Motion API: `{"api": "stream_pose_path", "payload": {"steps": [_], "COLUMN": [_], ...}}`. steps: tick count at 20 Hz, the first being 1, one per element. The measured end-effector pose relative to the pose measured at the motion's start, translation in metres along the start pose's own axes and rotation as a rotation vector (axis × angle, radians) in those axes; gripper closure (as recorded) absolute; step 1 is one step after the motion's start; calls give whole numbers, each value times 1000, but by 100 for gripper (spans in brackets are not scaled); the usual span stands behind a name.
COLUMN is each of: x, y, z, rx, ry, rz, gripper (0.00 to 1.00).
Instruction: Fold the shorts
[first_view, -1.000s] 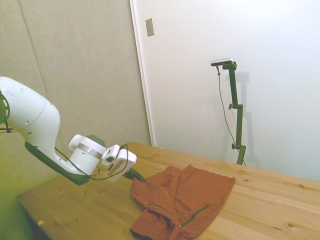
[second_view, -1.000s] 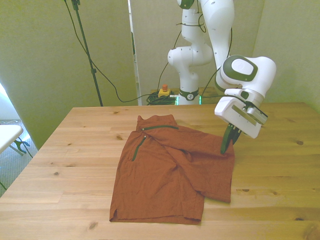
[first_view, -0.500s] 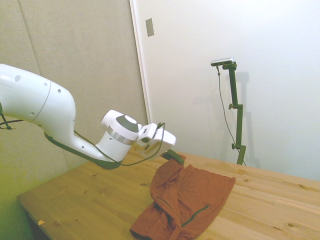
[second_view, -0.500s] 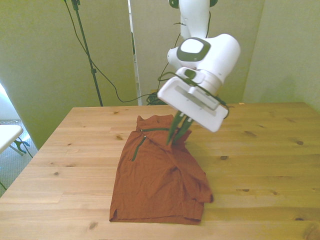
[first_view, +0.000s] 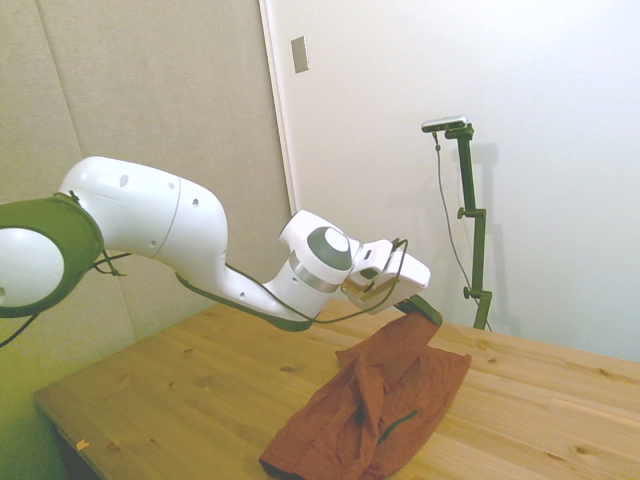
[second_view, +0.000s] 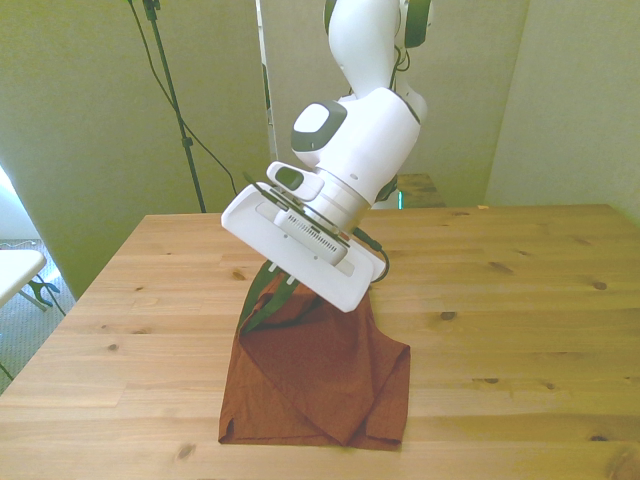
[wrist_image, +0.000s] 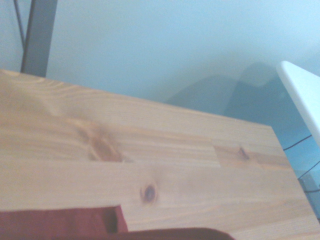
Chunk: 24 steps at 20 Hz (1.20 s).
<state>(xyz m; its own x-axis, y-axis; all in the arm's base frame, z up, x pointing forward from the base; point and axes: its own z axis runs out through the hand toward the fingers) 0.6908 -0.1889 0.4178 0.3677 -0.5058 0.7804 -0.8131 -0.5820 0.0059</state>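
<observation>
The rust-orange shorts (second_view: 325, 380) lie on the wooden table (second_view: 520, 300), with one side lifted off the surface and drawn over the rest. My gripper (second_view: 266, 300) is shut on that raised edge and hangs low over the side of the shorts at the front view's left. In the side view the gripper (first_view: 424, 311) holds the cloth up in a peak above the crumpled shorts (first_view: 395, 395). The arm's white hand hides the upper part of the garment in the front view. A strip of the shorts (wrist_image: 60, 224) shows at the edge of the wrist view, below bare table (wrist_image: 150, 150).
Bare wood stretches across the table at the front view's right (second_view: 540, 360) and at the near end in the side view (first_view: 170, 400). A white piece of furniture (second_view: 15, 268) stands off the table at the front view's left. Cables (second_view: 215, 160) hang behind the far edge.
The gripper has lifted the shorts' edge from the front view's right and swept it across to the left. The fabric now drapes folded over itself.
</observation>
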Motion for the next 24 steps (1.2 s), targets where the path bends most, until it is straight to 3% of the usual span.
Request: {"api": "stream_pose_path", "payload": {"steps": [1,2,7,11,17,20,24], "x": [6,10,4,19,77,51,4], "y": [-3,-6,2,5,5,-3,0], "z": [4,9,40,36,-11,-40,-104], "rx": [3,4,-19,-7,44,97,109], "ry": [2,2,-67,-76,-81,-220,-464], "rz": [11,23,66,74,90,87,64], "gripper": [100,0,0,0,0,0,0]}}
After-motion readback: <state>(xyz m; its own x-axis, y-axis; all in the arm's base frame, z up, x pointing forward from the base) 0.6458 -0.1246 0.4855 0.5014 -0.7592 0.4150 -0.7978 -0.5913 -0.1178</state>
